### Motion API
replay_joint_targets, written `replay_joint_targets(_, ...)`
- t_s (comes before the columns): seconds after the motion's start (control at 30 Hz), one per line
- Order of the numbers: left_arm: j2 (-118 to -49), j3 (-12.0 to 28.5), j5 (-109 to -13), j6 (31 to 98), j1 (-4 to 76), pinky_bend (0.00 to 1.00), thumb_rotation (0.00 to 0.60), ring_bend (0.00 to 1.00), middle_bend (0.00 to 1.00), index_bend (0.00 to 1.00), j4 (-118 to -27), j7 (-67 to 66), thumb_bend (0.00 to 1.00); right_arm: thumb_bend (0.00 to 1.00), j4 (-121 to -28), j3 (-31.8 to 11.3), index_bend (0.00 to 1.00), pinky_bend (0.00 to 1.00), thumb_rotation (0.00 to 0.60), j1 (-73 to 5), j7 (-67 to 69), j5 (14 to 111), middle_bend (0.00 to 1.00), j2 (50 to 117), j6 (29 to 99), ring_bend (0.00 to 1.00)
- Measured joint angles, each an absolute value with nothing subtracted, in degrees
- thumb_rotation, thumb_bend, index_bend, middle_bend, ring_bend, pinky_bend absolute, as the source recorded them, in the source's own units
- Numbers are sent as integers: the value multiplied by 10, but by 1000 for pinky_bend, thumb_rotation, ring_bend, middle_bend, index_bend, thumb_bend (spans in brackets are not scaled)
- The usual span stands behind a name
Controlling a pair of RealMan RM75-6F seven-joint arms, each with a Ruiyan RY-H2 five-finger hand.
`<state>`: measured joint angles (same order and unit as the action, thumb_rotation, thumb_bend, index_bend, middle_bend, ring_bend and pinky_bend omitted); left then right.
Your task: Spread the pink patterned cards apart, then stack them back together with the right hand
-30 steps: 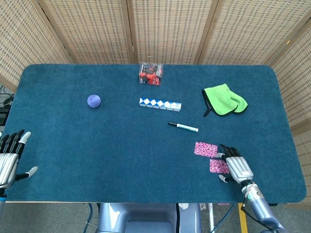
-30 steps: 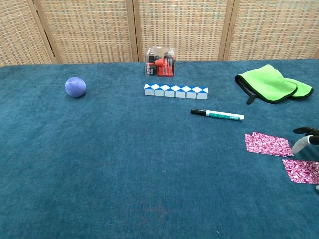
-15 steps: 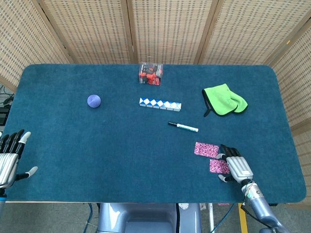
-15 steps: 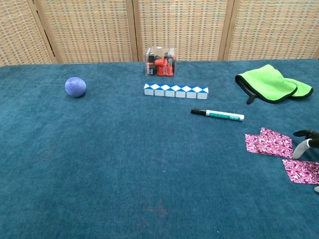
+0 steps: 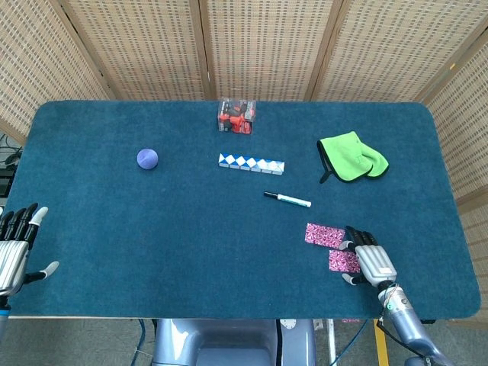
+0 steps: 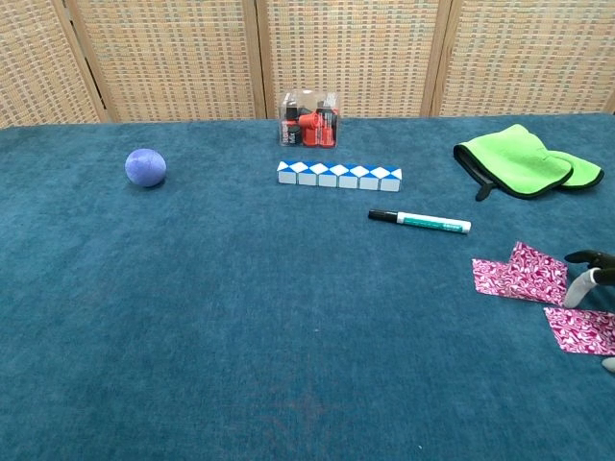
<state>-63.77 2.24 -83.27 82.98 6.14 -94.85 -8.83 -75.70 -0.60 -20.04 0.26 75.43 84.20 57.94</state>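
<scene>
Two pink patterned cards lie apart near the table's front right. The farther card [image 5: 323, 235] [image 6: 517, 276] has its right end lifted off the cloth. The nearer card [image 5: 342, 261] [image 6: 579, 329] lies flat, partly under my right hand [image 5: 370, 261]. That hand rests palm down with its fingers stretched out, its fingertips [image 6: 582, 281] at the raised end of the farther card. Whether they pinch it cannot be made out. My left hand [image 5: 15, 248] hovers at the table's front left edge, fingers apart and holding nothing.
A black-capped marker [image 5: 287, 200] lies just beyond the cards. Farther back are a blue-white zigzag block strip [image 5: 251, 162], a clear box of red items [image 5: 236, 116], a purple ball [image 5: 148, 158] and a green cloth [image 5: 351, 157]. The table's front edge runs close behind my right hand.
The right end of the farther card has risen from flat to tilted up against my right fingertips. Both hands have hardly shifted.
</scene>
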Motion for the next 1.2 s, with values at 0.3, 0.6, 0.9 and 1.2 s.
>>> replay_joint_targets(0.3, -638, 22, -833, 830, 61, 0, 600, 0, 0, 0, -948, -88, 0, 339, -753, -10, 550, 44, 600, -197, 1, 756, 0, 847, 586, 0)
replay_joint_targets(0.6, -638, 23, -833, 830, 61, 0, 600, 0, 0, 0, -948, -89, 0, 344, -750, -12, 555, 44, 600, -195, 4, 762, 0, 848, 592, 0)
replay_joint_targets(0.9, -637, 22, -832, 829, 61, 0, 600, 0, 0, 0, -949, -88, 0, 344, -758, -11, 563, 44, 600, -192, 2, 768, 0, 843, 599, 0)
replay_joint_targets(1.2, -637, 22, -832, 829, 62, 0, 600, 0, 0, 0, -949, -88, 0, 343, -765, -13, 563, 44, 600, -191, 0, 769, 0, 839, 603, 0)
